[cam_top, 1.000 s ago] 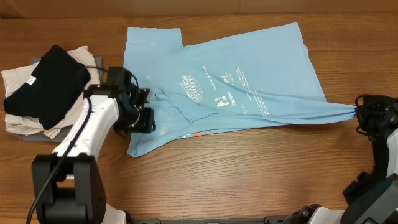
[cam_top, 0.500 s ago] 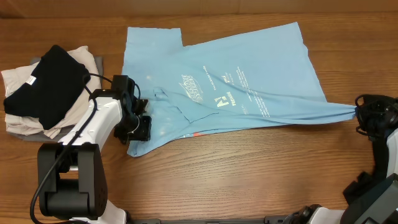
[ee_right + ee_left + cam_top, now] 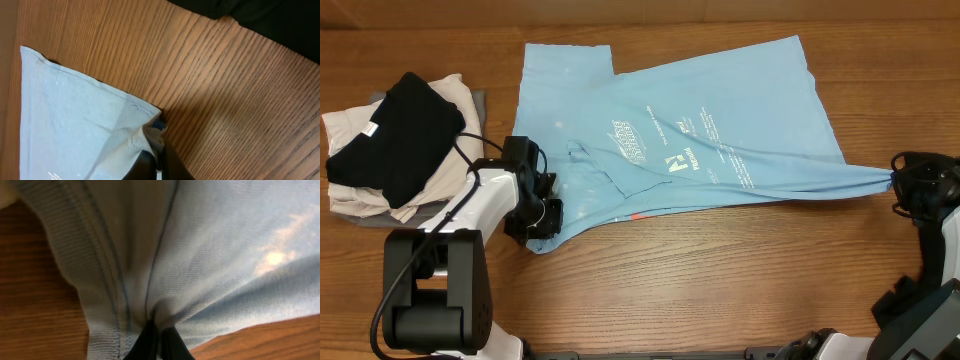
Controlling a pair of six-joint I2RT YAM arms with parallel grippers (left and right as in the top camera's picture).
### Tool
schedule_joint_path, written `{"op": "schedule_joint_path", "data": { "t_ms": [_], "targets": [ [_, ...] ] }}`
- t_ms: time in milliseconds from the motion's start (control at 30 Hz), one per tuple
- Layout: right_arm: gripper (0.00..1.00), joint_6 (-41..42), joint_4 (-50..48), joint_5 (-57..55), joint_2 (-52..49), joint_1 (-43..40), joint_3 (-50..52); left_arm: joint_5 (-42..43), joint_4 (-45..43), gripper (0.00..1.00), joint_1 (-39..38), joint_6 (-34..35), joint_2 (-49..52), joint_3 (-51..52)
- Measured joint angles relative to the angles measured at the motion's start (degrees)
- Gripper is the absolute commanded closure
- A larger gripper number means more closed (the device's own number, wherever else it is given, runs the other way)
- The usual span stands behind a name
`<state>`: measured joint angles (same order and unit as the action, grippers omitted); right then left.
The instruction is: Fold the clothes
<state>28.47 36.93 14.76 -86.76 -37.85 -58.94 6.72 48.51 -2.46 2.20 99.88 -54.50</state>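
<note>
A sky-blue T-shirt with white lettering and a small red mark lies spread across the wooden table. My left gripper is shut on the shirt's lower left corner; in the left wrist view the black fingers pinch the hemmed fabric. My right gripper is shut on the shirt's stretched right corner, and the right wrist view shows the bunched hem between its fingers.
A pile of other clothes, black on top of beige and grey, sits at the left edge of the table. Bare wooden table lies in front of the shirt.
My left gripper has moved down and slightly left, toward the front edge, and closed on the shirt's lower left corner. The right gripper has stayed still.
</note>
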Motion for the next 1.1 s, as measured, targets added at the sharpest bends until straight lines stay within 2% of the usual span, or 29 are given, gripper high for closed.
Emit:
{"op": "schedule_joint_path", "data": {
  "t_ms": [333,633,933,1100],
  "targets": [
    [0.95,0.00,1.70,0.09,0.00,0.00,0.00,-7.65,-1.62,0.96,4.50,5.92,-0.50,0.04],
    [0.92,-2.36,12.41,0.28,0.00,0.02,0.00,-11.56,-4.52,0.96,9.66,7.19,-0.50,0.04],
    [0.91,-7.21,23.17,1.86,0.00,0.07,0.00,-14.34,-6.49,0.96,10.78,7.37,-0.50,0.15],
    [0.86,-9.99,23.12,3.82,0.00,2.16,0.00,-14.29,-6.80,0.87,10.86,7.54,-0.48,0.15]
  ]
}}
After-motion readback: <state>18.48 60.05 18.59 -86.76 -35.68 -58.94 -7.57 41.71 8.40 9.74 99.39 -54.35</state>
